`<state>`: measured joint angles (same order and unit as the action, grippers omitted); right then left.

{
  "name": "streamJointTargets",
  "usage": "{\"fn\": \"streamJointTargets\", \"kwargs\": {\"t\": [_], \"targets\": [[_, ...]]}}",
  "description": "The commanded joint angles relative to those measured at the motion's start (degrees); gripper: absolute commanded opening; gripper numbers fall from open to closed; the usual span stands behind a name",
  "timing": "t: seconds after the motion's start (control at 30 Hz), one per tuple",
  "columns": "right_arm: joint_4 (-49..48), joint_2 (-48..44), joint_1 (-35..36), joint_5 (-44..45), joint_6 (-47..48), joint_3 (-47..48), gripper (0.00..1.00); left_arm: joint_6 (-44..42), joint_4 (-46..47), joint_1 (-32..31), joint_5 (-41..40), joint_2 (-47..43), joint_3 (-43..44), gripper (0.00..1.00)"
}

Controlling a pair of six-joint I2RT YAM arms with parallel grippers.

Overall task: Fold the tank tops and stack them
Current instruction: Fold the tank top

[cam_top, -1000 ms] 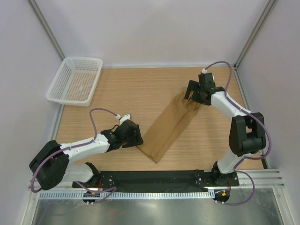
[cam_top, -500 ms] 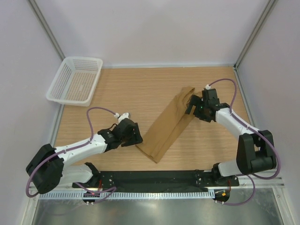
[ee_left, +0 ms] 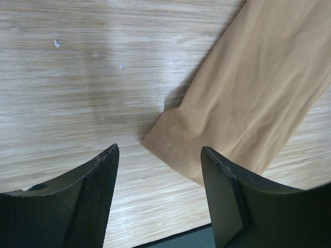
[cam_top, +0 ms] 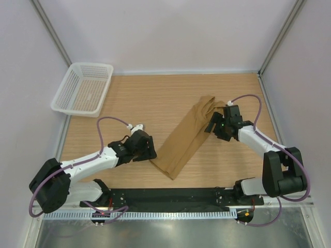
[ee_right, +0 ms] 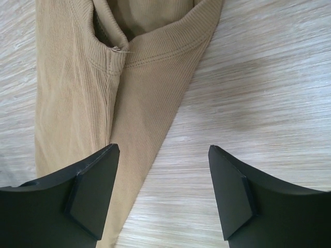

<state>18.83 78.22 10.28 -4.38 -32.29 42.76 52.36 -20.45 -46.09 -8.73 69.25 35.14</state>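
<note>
The tan-brown tank top (cam_top: 187, 136) lies folded into a long narrow strip, running diagonally from the table's near middle up to the right. My left gripper (cam_top: 150, 154) is open and empty just left of the strip's near end; the ribbed hem corner (ee_left: 181, 139) shows between its fingers. My right gripper (cam_top: 212, 126) is open and empty, low at the strip's far right edge. The right wrist view shows the strap end and a seam of the tank top (ee_right: 124, 57) ahead of its fingers, the left finger over cloth, the right over bare wood.
A white plastic mesh basket (cam_top: 83, 89) stands at the far left corner. The wooden table (cam_top: 139, 98) is walled by pale panels. A black base rail (cam_top: 170, 197) runs along the near edge.
My right gripper, already open and empty, has moved nearer and down along the strip's right edge, and the far end lies rumpled. The left arm barely moved.
</note>
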Motion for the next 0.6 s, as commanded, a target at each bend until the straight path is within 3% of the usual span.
{"fn": "streamJointTargets", "kwargs": {"t": [0.0,0.23,0.57], "targets": [[-4.2,-1.2,-0.2,-1.3,-2.4,-0.7,0.75,-2.1,0.2,0.8,0.6,1.3,1.8,0.65],[-7.8,3.3,-0.3,-1.3,-3.5,-0.6,0.69,-2.6,2.0,1.6,2.0,5.2,3.0,0.64],[-10.2,14.5,-2.5,2.6,-3.7,4.0,0.43,-3.3,2.6,2.2,3.5,7.0,4.7,0.63]]}}
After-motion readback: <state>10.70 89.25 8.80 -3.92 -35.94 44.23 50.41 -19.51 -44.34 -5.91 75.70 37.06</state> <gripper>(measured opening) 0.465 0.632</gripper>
